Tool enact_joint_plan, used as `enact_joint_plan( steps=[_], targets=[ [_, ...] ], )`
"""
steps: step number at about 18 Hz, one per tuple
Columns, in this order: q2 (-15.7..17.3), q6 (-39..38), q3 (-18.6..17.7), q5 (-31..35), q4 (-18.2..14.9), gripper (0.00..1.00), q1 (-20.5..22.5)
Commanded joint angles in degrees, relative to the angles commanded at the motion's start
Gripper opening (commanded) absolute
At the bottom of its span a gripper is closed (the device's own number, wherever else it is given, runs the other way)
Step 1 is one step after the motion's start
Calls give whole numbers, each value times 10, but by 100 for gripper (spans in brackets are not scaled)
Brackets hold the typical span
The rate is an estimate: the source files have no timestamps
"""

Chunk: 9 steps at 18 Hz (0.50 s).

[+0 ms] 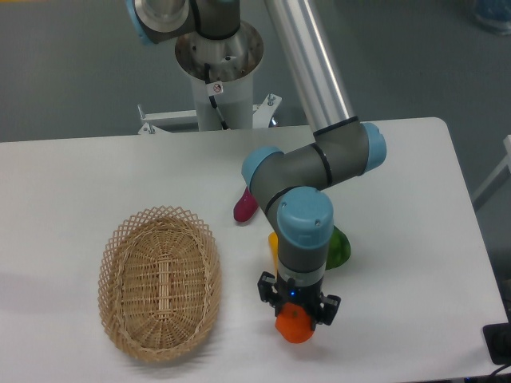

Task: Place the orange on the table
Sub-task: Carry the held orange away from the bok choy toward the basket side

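The orange is a small round bright-orange fruit near the front of the white table, right of the basket. My gripper points straight down over it, with the black fingers on either side of the fruit and closed on it. The orange is at or just above the tabletop; I cannot tell whether it touches. The arm's wrist hides the top of the fruit.
An oval wicker basket lies to the left, with nothing in it. A magenta vegetable lies behind the arm. A green item and a yellow-orange piece sit partly hidden by the wrist. The table's front edge is close below the gripper.
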Motion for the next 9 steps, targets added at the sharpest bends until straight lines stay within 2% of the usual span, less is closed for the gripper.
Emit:
enact_joint_plan(
  steps=[7, 8, 9],
  targets=[
    [1, -3, -20, 33, 4, 76, -17],
    [1, -3, -22, 33, 4, 78, -17],
    [1, -3, -22, 33, 4, 89, -17]
  ],
)
